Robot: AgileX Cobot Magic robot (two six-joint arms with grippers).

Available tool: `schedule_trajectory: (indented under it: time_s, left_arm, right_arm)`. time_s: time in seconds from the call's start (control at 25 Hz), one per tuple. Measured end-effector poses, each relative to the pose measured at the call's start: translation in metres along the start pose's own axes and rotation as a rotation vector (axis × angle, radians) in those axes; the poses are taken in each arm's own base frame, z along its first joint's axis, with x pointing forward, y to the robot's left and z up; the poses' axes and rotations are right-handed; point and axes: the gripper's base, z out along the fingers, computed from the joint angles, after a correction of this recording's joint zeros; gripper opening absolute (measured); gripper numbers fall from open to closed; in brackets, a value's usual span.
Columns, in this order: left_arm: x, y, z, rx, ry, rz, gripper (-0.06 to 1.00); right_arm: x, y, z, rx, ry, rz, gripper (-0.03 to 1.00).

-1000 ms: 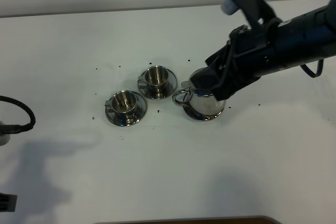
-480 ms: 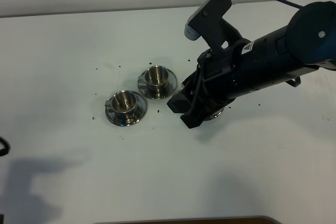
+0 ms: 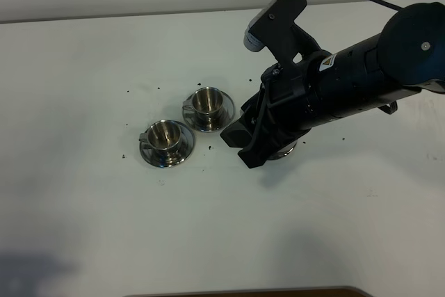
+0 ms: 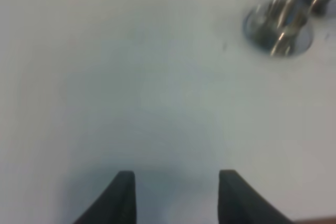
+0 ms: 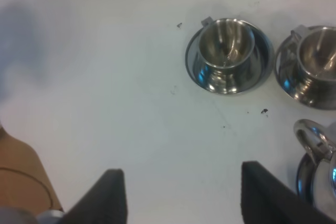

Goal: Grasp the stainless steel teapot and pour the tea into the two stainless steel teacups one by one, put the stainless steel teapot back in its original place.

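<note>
1. My right gripper [image 3: 242,147] hangs well above the white table [image 3: 83,53], fingers about half open and grasping nothing. The stainless steel teapot [image 5: 321,176] stands below them. In the high view my arm hides nearly all of it, and only a sliver of its round base shows.
2. In the wrist view the pot's loop handle [image 5: 308,135] appears to sit outside the gap between my fingers, off beyond one of them. To take it well, I judge I must shift sideways and down until the handle lies between the fingers. Then I should close squarely, so the pot cannot swing or tip when lifted.
3. The far teacup [image 3: 206,106] stands at about 10 o'clock of the teapot. The near teacup [image 3: 167,140] stands at about 9 o'clock, close by its mate but apart. Each rests on its own saucer, and both look dry and empty.
4. The far teacup's saucer lies lower than my fingertips, but a careless move down could knock it. Dark specks [image 3: 211,148] dot the table around the cups.
5. My left gripper [image 4: 176,198] hovers over bare table, fingers parted and empty. One teacup shows blurred ahead of it; which one I cannot tell.
</note>
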Motion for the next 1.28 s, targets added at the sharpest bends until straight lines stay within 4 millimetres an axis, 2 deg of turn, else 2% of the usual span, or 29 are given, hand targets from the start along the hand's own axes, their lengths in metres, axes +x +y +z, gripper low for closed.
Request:
schedule_trajectory:
  time_s: [0.2,0.48,0.72,1.04,1.28]
  left_arm:
    - [0.002,-0.004,-0.002,0.050,-0.004,0.025,0.43]
    - [0.004,-0.014,-0.002,0.161,0.006,0.147,0.43]
    - [0.006,-0.018,-0.003,0.208,0.014,0.147,0.43]
    - [0.006,-0.020,-0.004,0.010,0.006,-0.002,0.43]
    - [0.007,-0.021,-0.004,-0.118,-0.001,-0.096,0.43]
  right_arm:
    - [0.000,0.000,0.000,0.001,-0.001,0.003,0.48]
    - [-0.001,0.000,0.000,0.003,-0.007,0.005,0.48]
    - [-0.003,-0.001,0.000,0.007,-0.030,0.025,0.48]
    - [-0.009,-0.001,0.001,0.036,-0.091,0.031,0.48]
    - [-0.029,0.019,0.011,-0.008,-0.119,-0.043,0.48]
